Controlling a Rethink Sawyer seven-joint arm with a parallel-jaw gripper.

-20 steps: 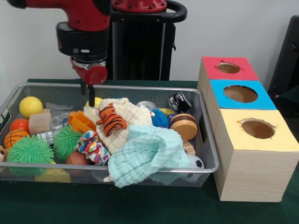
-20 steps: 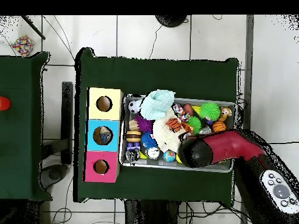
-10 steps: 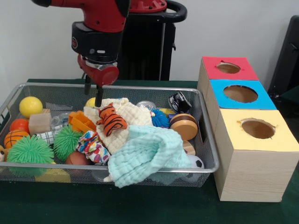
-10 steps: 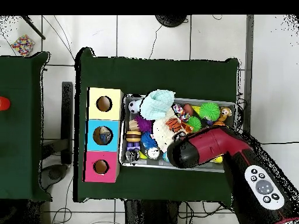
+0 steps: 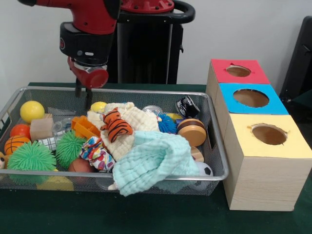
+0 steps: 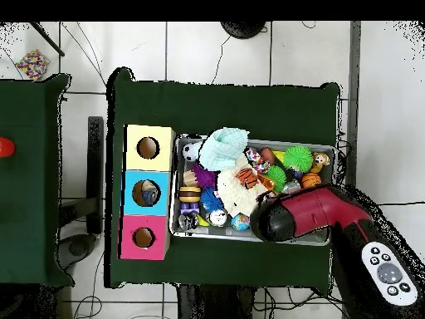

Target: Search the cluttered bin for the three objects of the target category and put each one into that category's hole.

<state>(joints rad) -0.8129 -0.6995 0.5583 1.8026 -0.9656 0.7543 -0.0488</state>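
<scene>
end effector (image 5: 83, 93): hangs over the far-left part of the bin, tips just above the clutter. Two dark fingers show, narrow gap between them, nothing gripped.
arm: red and black, comes down from the top of the front view; in the overhead view it covers the bin's robot-side edge.
nearest items: small yellow ball (image 5: 98, 106) just beside the tips; cream cloth (image 5: 127, 122) with a tiger toy (image 5: 116, 125) lying on it.
bin (image 5: 146, 92): silver wire-mesh tray on the green worktop (image 5: 161, 214), crowded, touching or nearly touching the boxes.
boxes: 3 in a row beside the bin, one hole each: red (image 5: 238, 71), blue (image 5: 251, 98), yellow (image 5: 269, 134).
progress: judged early. Bin looks full. Something dark sits in the blue hole (image 6: 148, 193) in the overhead view, cannot tell what. Target category not evident.
left: likely most or all of the three placements.
counts: 2 green spiky balls (image 5: 31, 157), 1 blue spiky ball (image 5: 167, 125), 2 yellow balls, 2 cloths (cream, mint (image 5: 155, 160)), 1 wooden yo-yo (image 5: 191, 132), 1 wooden block (image 5: 41, 127), 1 small basketball (image 5: 15, 144), 1 small soccer ball (image 5: 204, 169).
</scene>
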